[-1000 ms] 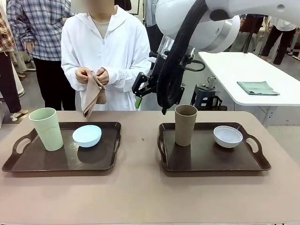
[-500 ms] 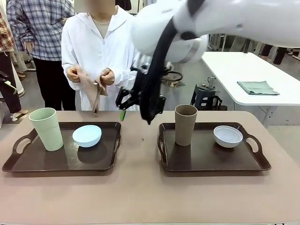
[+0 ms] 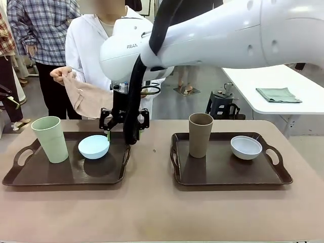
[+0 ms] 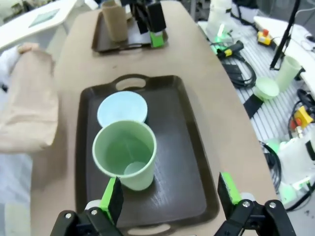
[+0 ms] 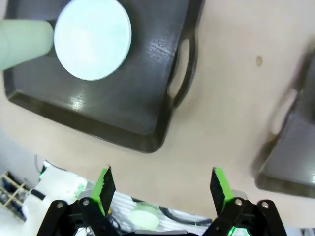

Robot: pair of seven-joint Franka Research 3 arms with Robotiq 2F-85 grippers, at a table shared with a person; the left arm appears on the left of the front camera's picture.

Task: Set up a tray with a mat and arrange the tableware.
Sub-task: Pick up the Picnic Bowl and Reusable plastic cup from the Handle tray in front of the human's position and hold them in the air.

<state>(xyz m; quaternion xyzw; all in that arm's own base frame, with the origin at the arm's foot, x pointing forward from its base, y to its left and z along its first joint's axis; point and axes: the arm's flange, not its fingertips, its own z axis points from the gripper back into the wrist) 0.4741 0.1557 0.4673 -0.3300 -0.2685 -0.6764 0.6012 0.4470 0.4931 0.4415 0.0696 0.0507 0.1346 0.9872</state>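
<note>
**Left tray, clearing for the mat: both grippers over it, nothing gripped**

The right arm reaches across the table. The right gripper (image 5: 162, 183) hangs wide apart and empty above the left tray's (image 3: 30, 171) right handle. In its wrist view the blue bowl (image 5: 92, 45) lies well off to one side of the fingers, not between them. The left gripper (image 4: 170, 194) hangs over the same tray, also wide and empty. The green cup (image 4: 125, 153) sits nearer one finger than the other.

The cup stands by the tray's left edge, the bowl mid-tray, close beside it. The tan cup (image 3: 200, 134) and white bowl (image 3: 246, 147) stand on the right tray (image 3: 223, 171). At the table's far edge a person holds the mat (image 3: 88, 98) spread out.

Judgement: the tableware probably has to come off this tray so the mat can go in.
- Shift the right gripper until one wall of the bowl's rim lies between the pads; pinching the rim looks surer than spanning the bowl.
- Centre the left gripper on the cup before descending. It is tall and tapered, so an off-centre close could tip it.
- Two grippers crowd one tray, so stagger the descents.
- Lift straight up, clear of the tray's rim.
</note>
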